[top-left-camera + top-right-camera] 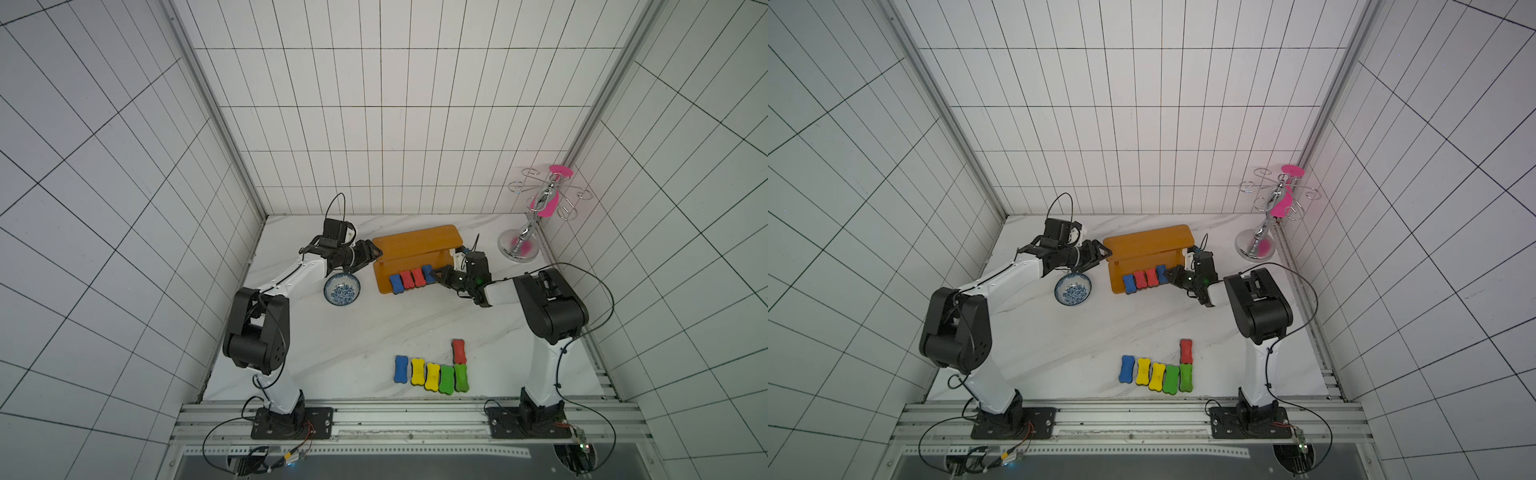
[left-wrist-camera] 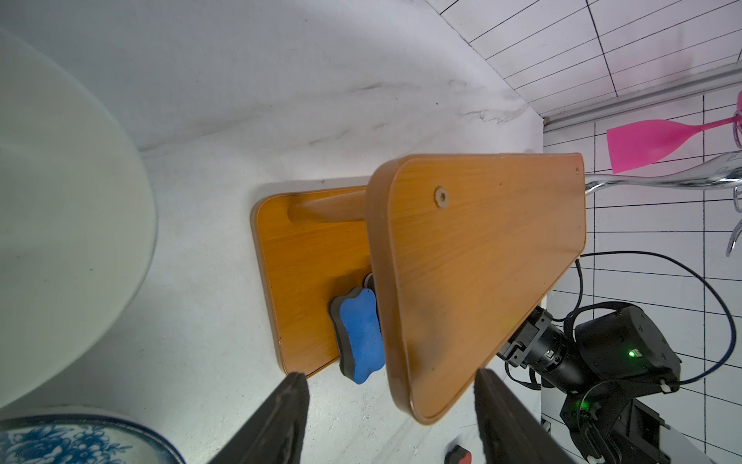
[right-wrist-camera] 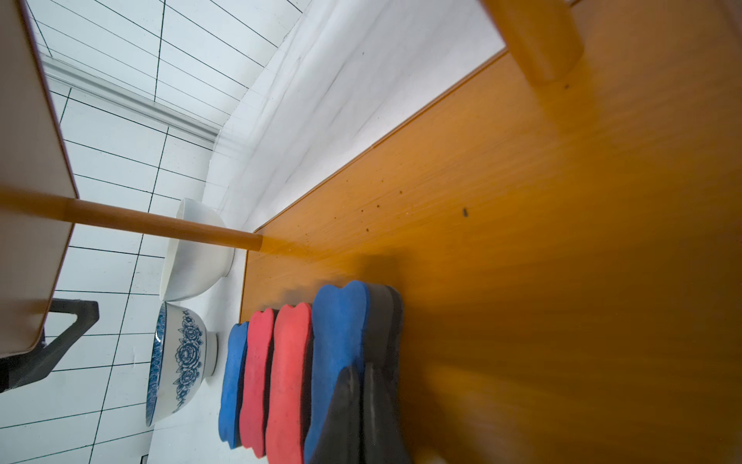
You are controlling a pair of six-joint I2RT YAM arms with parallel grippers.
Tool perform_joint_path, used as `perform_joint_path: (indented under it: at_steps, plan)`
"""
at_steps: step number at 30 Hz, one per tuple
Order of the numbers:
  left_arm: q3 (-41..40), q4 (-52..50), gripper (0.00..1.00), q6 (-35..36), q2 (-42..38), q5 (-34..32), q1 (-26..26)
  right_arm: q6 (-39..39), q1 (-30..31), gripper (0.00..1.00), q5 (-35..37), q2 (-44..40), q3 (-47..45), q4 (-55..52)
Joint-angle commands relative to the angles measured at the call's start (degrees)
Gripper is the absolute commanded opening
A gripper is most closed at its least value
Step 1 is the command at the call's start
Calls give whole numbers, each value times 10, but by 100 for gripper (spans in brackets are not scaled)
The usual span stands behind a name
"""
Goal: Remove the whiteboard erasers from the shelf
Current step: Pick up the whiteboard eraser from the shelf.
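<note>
In both top views the shelf [image 1: 417,243] [image 1: 1148,243] stands at the back of the desk [image 1: 374,328]. Four erasers sit in a row on its lower board: blue, red, red, blue. The right jaws are together at the outer end of the right-end blue eraser [image 1: 427,273] [image 1: 1160,272]. The left jaws stand apart at the shelf's opposite end. Six other erasers [image 1: 432,376] lie near the desk's front, well apart from both.

Left wrist view: the upper board's corner lies between the parted jaws, with the left-end blue eraser [image 2: 359,333] below it on the lower board.

Right wrist view: the closed jaws meet the right-end blue eraser [image 3: 341,333] where foam joins felt. Whether they pinch it I cannot tell.
</note>
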Motion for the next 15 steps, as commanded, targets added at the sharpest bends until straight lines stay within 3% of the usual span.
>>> perform_joint_path:
  at_steps: [1,15]
  plan:
    - [5,11,69,5,6,0,5,15,-2,0,17,-6,-7,-60]
    - [5,10,69,7,3,-19,9,158,-15,0,14,-81,-62,23]
